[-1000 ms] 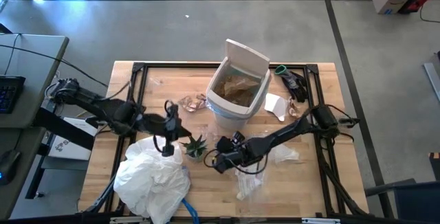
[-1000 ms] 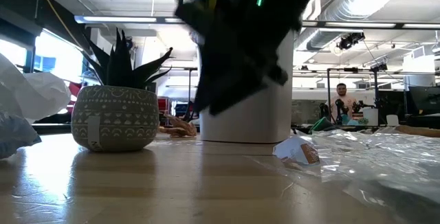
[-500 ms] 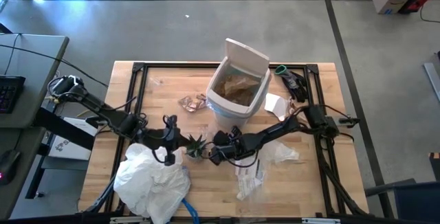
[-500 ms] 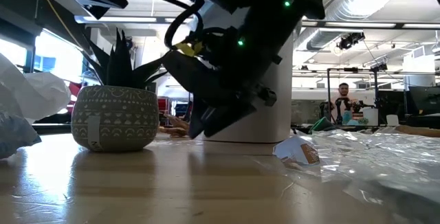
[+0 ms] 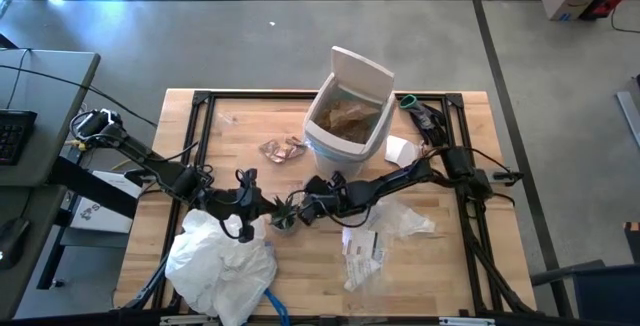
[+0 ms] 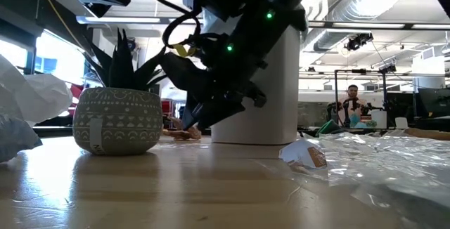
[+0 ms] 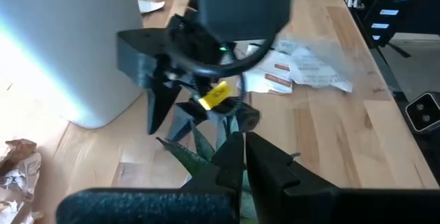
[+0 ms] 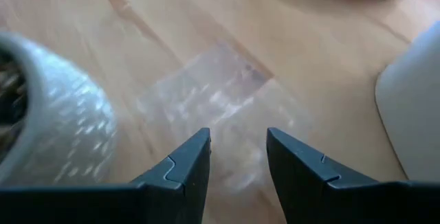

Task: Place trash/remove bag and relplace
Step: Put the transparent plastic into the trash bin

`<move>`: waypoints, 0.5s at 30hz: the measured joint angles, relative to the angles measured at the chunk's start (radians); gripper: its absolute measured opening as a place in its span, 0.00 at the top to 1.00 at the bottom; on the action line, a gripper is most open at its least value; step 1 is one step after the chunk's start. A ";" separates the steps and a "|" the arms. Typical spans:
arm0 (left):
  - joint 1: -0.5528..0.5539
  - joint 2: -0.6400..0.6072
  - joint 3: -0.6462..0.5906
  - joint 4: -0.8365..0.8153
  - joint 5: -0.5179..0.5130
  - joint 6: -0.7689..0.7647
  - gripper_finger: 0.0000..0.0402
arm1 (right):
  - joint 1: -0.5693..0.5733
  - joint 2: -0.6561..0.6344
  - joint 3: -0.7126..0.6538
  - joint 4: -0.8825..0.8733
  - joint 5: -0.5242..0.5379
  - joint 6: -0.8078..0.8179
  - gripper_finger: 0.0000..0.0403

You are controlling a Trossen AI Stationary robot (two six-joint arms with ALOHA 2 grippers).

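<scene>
The bag (image 5: 222, 264) lies heaped at the desk's (image 5: 240, 136) near-left corner, well away from the bin (image 5: 346, 116), which stands at the far middle with its flap lid up and brown paper trash (image 5: 347, 124) inside. More trash sits around the bin: a crumpled brown piece (image 5: 280, 148) just left of its base, a white scrap (image 5: 400, 151) just right of it, and clear wrappers (image 5: 375, 236) spread on the desk in front of it, toward the right. In the low view a small printed scrap (image 6: 304, 154) rests before the bin's base beside the shiny wrappers (image 6: 380, 162).

A small potted plant (image 5: 285, 213) stands in front of the bin, slightly to its left. The right pincer (image 5: 306, 209) is low at the desk between the bin and the plant, its fingers (image 8: 184, 163) apart with nothing between them; the right wrist view shows bare wood and a clear film ahead, the pot (image 8: 48, 114) to one side and the bin's wall on the other. The left pincer (image 5: 262, 209) is on the plant's other side, farther from the bin, beside the bag's edge; its fingers (image 7: 237, 165) sit close together over the plant's leaves, holding nothing.
</scene>
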 joint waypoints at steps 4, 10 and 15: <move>0.000 0.000 0.000 0.005 0.000 0.000 1.00 | -0.013 0.003 0.000 0.048 -0.012 -0.043 0.68; 0.000 0.000 0.000 0.030 0.002 0.000 1.00 | -0.016 0.075 0.000 0.119 -0.068 -0.051 0.68; -0.001 0.000 0.000 0.031 0.008 -0.005 1.00 | -0.008 0.111 0.006 0.134 -0.047 -0.031 0.68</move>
